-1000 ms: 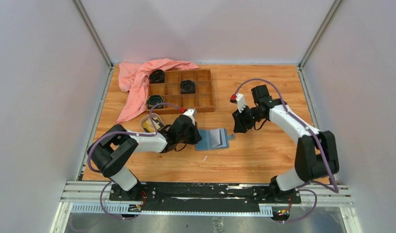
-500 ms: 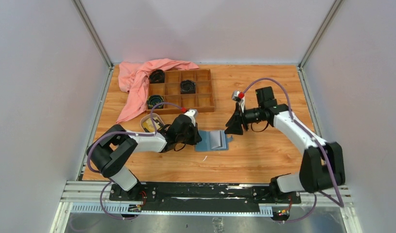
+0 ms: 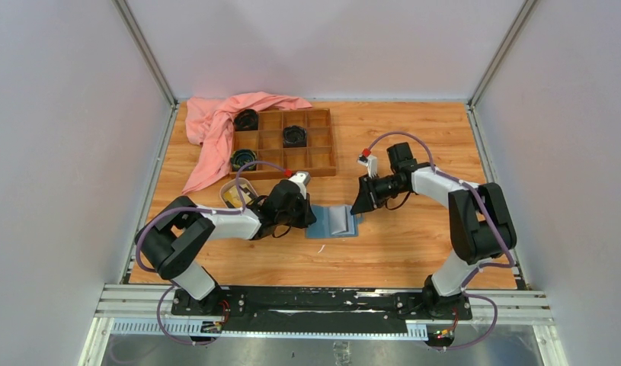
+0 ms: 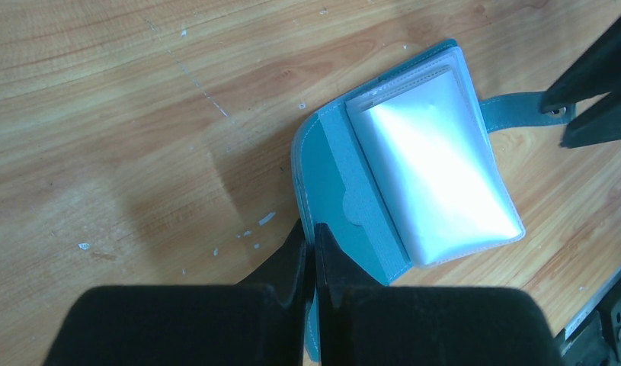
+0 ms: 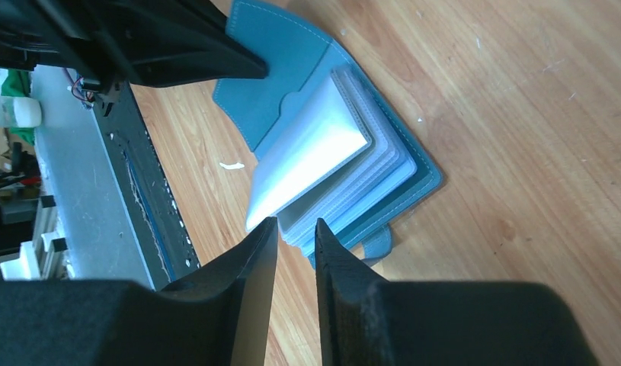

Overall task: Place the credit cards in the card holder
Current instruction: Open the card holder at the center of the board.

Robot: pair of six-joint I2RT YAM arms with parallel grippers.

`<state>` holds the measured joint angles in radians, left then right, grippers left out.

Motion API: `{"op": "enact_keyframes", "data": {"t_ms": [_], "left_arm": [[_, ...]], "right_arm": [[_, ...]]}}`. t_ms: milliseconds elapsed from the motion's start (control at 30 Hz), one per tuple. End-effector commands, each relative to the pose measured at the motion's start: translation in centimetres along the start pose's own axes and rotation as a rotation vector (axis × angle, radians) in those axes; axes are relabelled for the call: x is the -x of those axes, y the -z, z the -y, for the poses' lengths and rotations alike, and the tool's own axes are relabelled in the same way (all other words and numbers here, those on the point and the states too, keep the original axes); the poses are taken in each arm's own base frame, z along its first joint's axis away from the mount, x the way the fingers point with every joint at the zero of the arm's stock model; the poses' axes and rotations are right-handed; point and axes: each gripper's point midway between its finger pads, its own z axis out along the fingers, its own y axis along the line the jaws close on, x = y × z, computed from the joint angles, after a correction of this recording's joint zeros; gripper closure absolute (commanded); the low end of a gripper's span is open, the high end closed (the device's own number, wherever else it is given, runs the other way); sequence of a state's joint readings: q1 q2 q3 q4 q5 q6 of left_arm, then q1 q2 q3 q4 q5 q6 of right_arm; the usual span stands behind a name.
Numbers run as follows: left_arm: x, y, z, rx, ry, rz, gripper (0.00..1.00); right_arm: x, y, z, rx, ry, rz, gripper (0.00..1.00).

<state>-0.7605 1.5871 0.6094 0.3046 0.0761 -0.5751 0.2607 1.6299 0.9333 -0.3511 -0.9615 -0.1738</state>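
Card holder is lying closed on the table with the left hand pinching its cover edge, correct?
Not closed: the card holder lies open on the table, as the left wrist view shows. The left hand does pinch its cover edge.

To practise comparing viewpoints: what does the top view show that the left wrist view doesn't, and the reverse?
Only the top view: the tray, the cloth draped over its corner, and the dish.
Only the left wrist view: the left gripper pinching the edge of the wallet flap, and the snap on the tab.
Both: the open wallet on the table, with the right gripper at its tab end.
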Motion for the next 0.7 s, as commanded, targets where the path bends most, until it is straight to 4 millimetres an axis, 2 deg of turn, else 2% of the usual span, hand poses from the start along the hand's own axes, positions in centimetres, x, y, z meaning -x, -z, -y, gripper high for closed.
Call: {"op": "enact_keyframes", "data": {"t_ms": [0,300,667], "left_arm": [[-2.0,0.4,-1.1,0.028,-0.016,-0.067,1.0],[-2.2,0.3,-0.9,0.02,-0.01,-0.074,0.99],[-2.1,0.3,0.0,-0.004,-0.009,-0.075,0.98]], "right_arm": [[-0.3,-1.2,-0.1,0.016,-0.066,-0.046,0.72],[-1.6,-2.2,1.3,-0.028,-0.118,-0.101,0.67],[-2.4,-3.2,1.4,-0.01,-0.157,-0.144,0.59]]}}
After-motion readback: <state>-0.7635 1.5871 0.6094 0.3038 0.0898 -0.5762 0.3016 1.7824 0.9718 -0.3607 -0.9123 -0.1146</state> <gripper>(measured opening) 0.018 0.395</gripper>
